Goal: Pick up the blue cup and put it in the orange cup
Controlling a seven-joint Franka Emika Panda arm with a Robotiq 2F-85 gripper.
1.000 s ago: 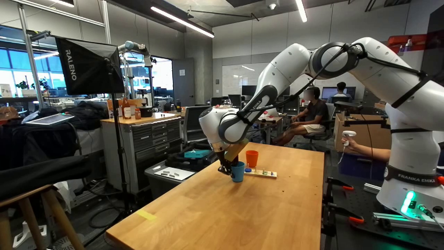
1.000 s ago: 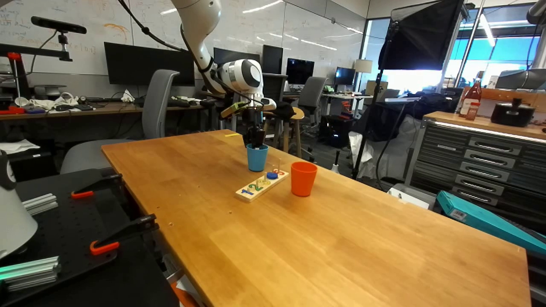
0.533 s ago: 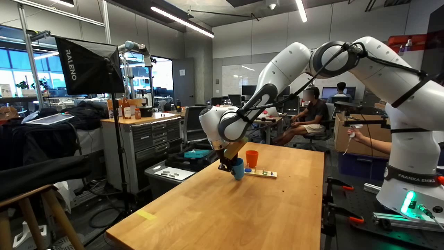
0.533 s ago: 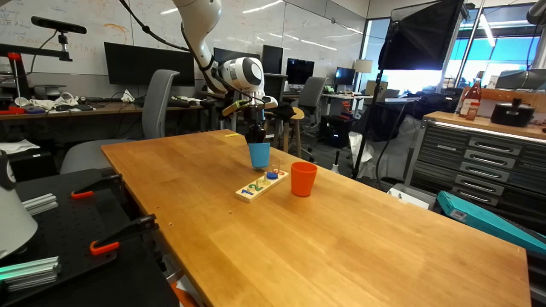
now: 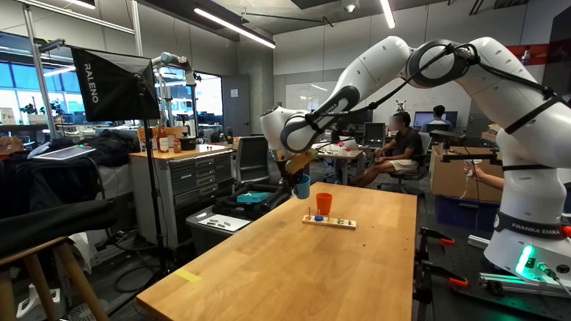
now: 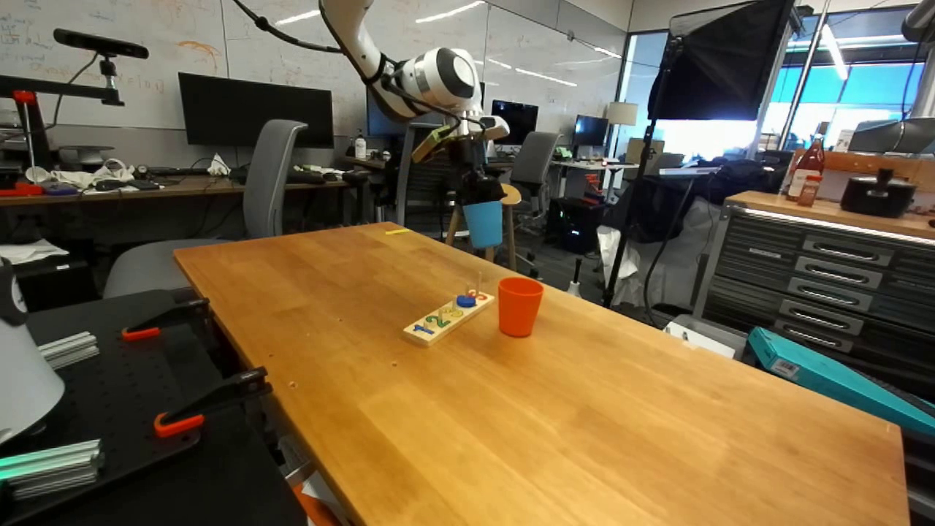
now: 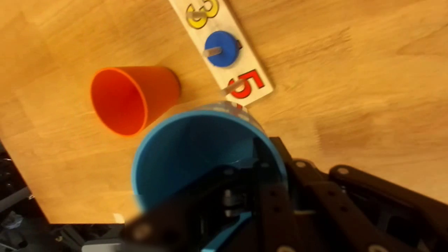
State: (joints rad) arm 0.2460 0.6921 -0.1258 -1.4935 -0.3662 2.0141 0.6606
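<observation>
Pinching one wall of the blue cup (image 7: 192, 148) between the jaws in the wrist view, gripping from inside and outside at once, and holding it in mid-air, well clear of the worktop (image 6: 584, 409). A second ago standing there beside the board (image 6: 438, 322); now hanging high and, in an exterior view, sitting further along toward the orange cup (image 6: 519, 310). So, seemingly, finishing the pick-up and beginning the carry, but not yet nesting one in the other. Hanging to one side of the orange cup in both exterior views and the wrist view, not yet hovering over its mouth. Pointing mouth up and narrow base down, running its long axis close to vertical, yet tipping the base of the blue cup (image 6: 485, 226) slightly toward the orange cup's side in an exterior view. Facing much the same way as the upright orange cup; probably needing a touch of straightening before moving across and lowering
</observation>
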